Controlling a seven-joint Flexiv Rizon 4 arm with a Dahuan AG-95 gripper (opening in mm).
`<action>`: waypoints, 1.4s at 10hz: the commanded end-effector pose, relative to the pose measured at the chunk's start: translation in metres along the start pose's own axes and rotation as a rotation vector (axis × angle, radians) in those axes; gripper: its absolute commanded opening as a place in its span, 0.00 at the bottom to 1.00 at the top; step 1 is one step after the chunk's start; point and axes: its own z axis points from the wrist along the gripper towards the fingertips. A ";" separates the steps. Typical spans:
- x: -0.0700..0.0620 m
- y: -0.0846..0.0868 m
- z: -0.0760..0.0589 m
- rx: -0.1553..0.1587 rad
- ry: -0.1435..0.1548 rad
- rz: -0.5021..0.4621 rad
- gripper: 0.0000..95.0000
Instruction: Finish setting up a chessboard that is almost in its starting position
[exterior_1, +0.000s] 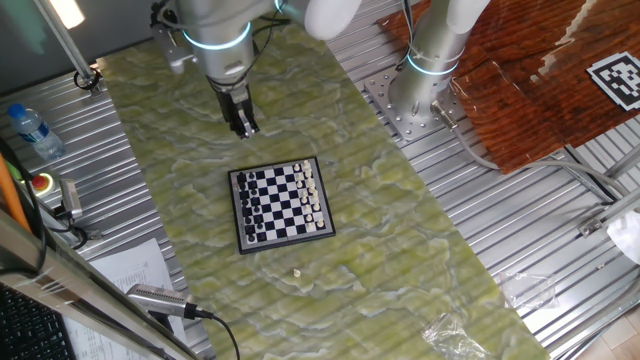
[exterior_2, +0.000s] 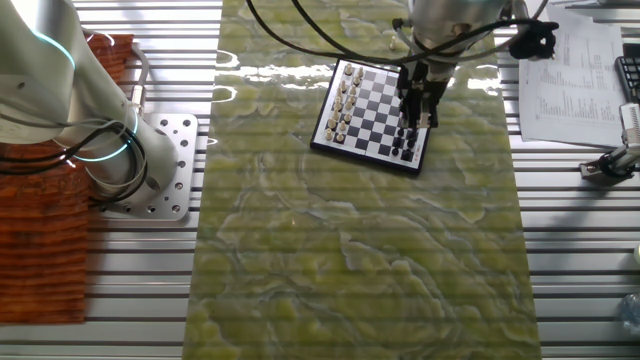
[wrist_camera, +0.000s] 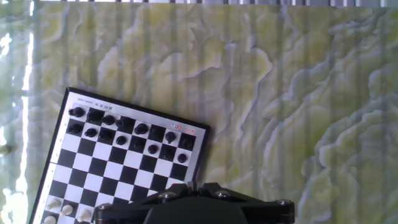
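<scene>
The chessboard (exterior_1: 280, 205) lies on the green marbled mat, with dark pieces along its left side and cream pieces along its right. It also shows in the other fixed view (exterior_2: 372, 103) and in the hand view (wrist_camera: 124, 162). One small cream piece (exterior_1: 297, 271) lies alone on the mat in front of the board. My gripper (exterior_1: 241, 122) hangs above the mat just behind the board's dark side, with its fingers together and nothing seen between them. In the other fixed view the gripper (exterior_2: 416, 112) overlaps the dark rows. In the hand view the gripper (wrist_camera: 194, 184) shows its dark body at the bottom edge.
A second arm's base (exterior_1: 430, 70) stands on a metal plate right of the mat, beside a red-brown cloth (exterior_1: 540, 80). A water bottle (exterior_1: 30, 130), a red button (exterior_1: 42, 183) and papers (exterior_1: 130, 270) lie to the left. A plastic bag (exterior_1: 450, 330) lies at the front right.
</scene>
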 end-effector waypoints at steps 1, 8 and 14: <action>-0.002 0.023 0.010 -0.002 -0.007 -0.013 0.00; -0.045 0.100 0.007 0.007 -0.004 -0.045 0.00; -0.049 0.101 0.013 -0.012 0.031 -0.084 0.00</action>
